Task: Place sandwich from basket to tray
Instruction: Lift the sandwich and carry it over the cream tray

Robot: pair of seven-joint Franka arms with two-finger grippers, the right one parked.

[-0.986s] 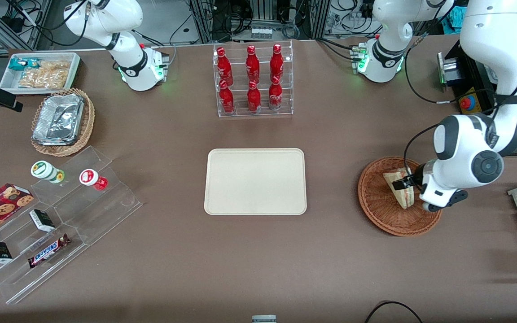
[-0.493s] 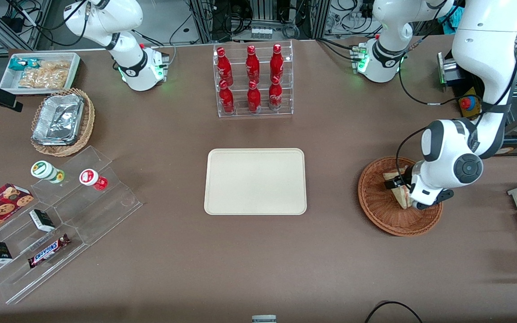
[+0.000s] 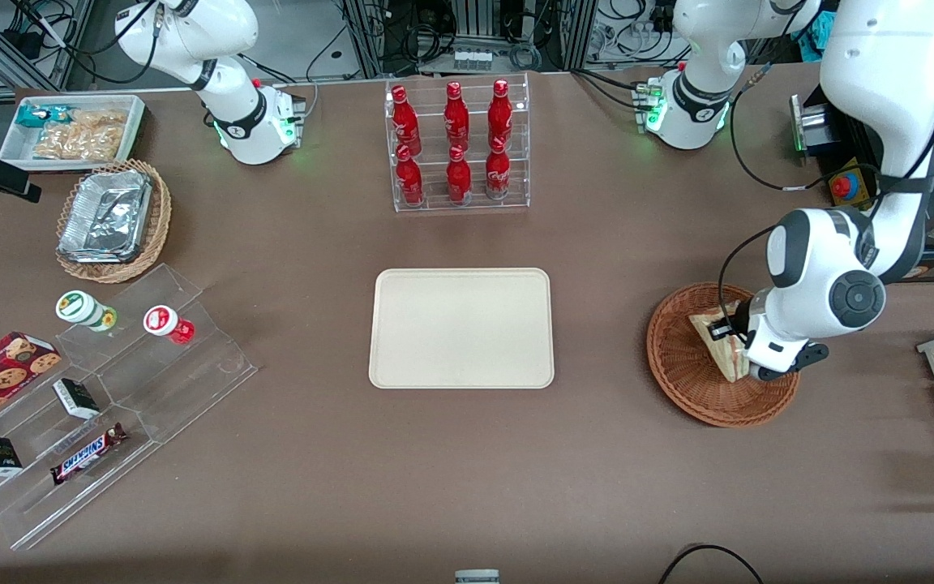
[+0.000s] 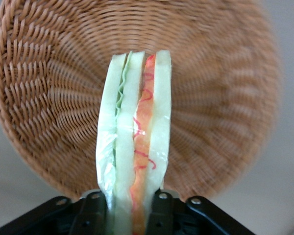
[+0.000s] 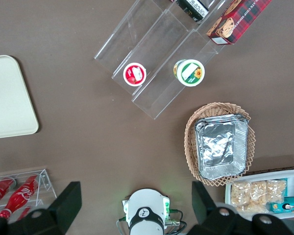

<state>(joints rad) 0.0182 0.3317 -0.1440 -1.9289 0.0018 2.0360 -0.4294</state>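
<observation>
- Gripper (image 4: 126,208) is closing on the sandwich (image 4: 134,142), which still sits in the basket (image 3: 690,381), right of frame.
- Pickup is not yet complete; transfer to the tray (image 3: 461,328) at centre frame remains.

Between the gripper (image 3: 725,329), closing on the sandwich (image 3: 717,342) in the basket (image 3: 682,369), and the tray (image 3: 461,328), only bare tabletop (image 3: 601,324) lies.
</observation>
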